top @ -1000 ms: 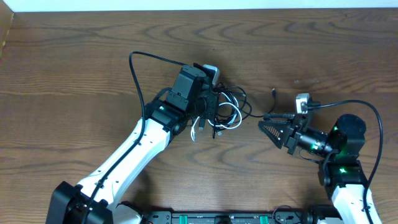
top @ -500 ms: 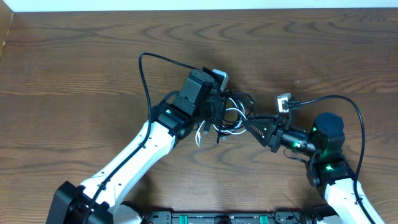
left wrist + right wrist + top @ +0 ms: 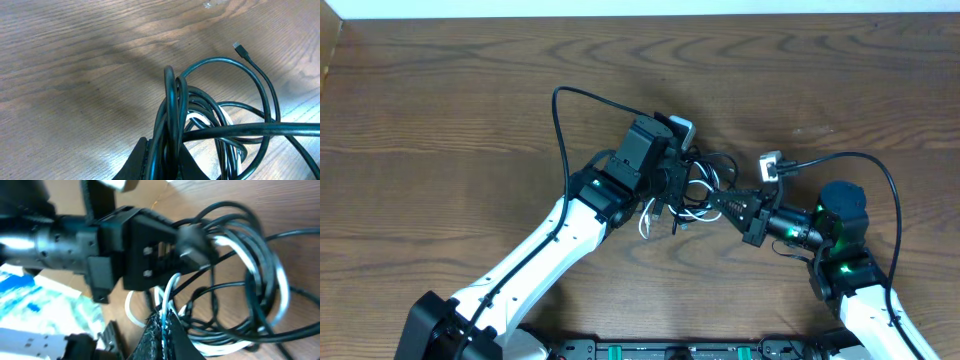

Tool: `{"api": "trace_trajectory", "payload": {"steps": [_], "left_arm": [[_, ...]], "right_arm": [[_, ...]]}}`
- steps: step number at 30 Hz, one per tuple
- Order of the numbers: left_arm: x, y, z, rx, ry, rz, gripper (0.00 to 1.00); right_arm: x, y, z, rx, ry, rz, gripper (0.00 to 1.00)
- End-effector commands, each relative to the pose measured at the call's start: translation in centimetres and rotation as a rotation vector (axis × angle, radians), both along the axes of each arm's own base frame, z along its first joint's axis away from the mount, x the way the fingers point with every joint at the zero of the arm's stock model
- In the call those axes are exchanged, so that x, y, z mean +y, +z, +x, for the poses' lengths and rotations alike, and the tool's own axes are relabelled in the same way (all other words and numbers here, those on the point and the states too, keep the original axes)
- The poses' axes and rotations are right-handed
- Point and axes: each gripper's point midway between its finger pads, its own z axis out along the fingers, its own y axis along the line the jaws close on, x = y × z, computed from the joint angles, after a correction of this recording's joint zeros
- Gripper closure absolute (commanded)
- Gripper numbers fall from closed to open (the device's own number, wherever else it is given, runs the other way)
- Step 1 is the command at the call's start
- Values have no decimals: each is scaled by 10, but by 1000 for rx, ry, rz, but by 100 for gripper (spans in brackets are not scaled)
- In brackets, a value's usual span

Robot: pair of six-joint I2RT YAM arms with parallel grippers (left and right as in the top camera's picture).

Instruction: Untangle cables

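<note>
Both claws sit pressed together on the cable knot (image 3: 698, 183), which is bunched between them near the middle of the counter (image 3: 440, 90).

The left claw (image 3: 162, 156) pinches a sheaf of black cables (image 3: 172, 107) where several loops run side by side, probably to anchor the bundle so it cannot slide when the other arm pulls. One free end with a small plug (image 3: 239, 47) arcs out clear of the grip. The right claw (image 3: 162, 325) comes in from the opposite side with its fingers clamped. It seems to nip the white cord (image 3: 170, 287) where it threads under the black loops, though the wrist view is blurred and a black strand may be caught too. Opposed grips like these suit drawing the white cord out of the black coils.
</note>
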Motion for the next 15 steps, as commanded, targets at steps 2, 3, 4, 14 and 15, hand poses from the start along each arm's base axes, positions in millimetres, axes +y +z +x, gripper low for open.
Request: {"api": "trace_trajectory", "payload": {"steps": [2, 3, 4, 14, 15], "left_arm": [[9, 0, 10, -42, 49, 47, 92], [13, 0, 14, -55, 71, 66, 92], [15, -1, 15, -62, 82, 75, 92], [56, 1, 42, -167, 265, 225, 92], [60, 2, 44, -172, 279, 233, 92]], "right_arm": [[12, 13, -28, -10, 179, 57, 99], [14, 17, -36, -20, 229, 73, 99], [15, 19, -39, -27, 254, 81, 99], [-22, 48, -45, -204, 344, 133, 99], [-31, 48, -39, -206, 308, 130, 99]]}}
